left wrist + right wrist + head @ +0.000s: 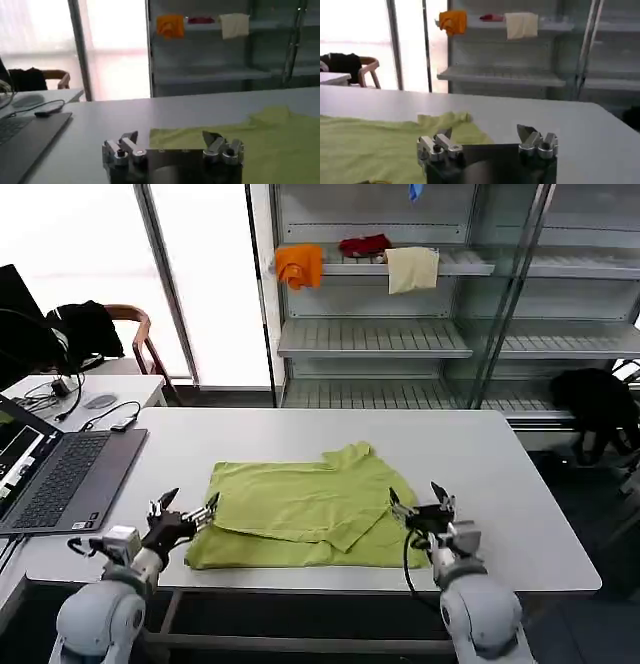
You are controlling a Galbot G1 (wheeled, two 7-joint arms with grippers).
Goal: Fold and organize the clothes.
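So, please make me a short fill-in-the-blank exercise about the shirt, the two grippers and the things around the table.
1. The yellow-green T-shirt lies partly folded on the white ____.
2. The left gripper and the right gripper both have their jaws ____.
3. At the table's left end sits an open ____.
4. The orange cloth hangs from a ____ behind the table.

Missing words: table; open; laptop; shelf
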